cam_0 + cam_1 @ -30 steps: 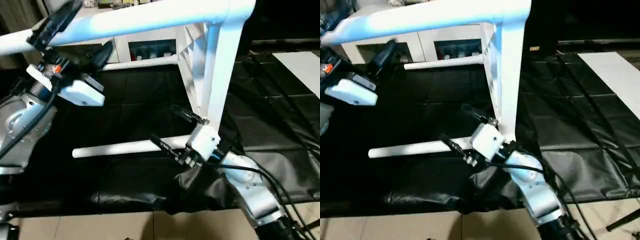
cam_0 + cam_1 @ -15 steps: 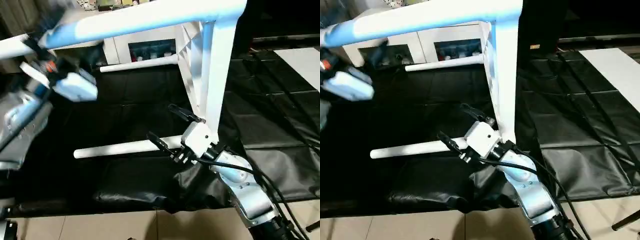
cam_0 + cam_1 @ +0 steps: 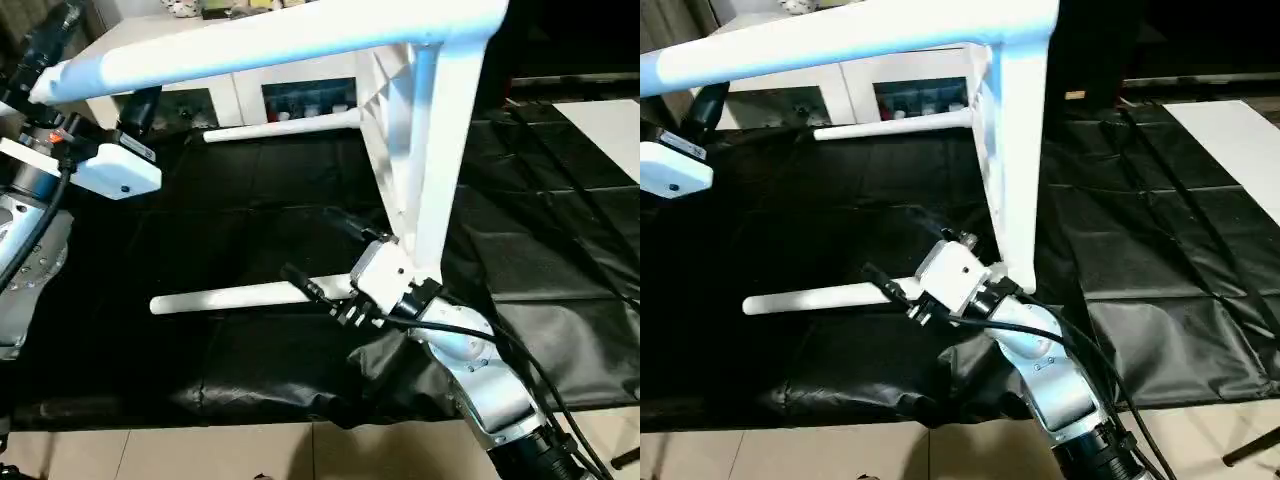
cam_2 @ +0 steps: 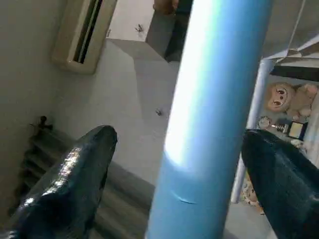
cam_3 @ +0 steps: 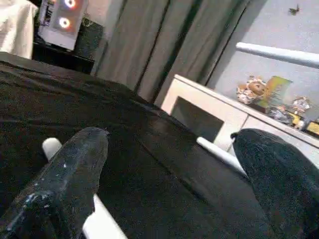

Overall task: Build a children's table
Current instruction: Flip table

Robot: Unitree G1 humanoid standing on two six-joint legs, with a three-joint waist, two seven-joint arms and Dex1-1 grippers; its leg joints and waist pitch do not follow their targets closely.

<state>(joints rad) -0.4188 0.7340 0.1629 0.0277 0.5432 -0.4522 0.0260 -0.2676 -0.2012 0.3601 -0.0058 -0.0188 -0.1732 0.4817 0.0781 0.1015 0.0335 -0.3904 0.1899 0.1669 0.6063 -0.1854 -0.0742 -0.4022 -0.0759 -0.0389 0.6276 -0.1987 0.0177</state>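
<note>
Legs matter here: a fitted leg (image 3: 225, 297) runs low over the black mat (image 3: 250, 190), its long axis crosswise to the tipped tabletop (image 3: 400, 150). The right gripper (image 3: 325, 258), fingers spread, reaches along it, far nearer than the left gripper (image 4: 189, 184), spread around an upper fitted leg (image 4: 209, 124).

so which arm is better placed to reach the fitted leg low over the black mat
Right. The right gripper hangs open near the fitted leg low over the black mat, nothing between its fingers. The left gripper is up high, open around a fitted leg of the tipped table.
</note>
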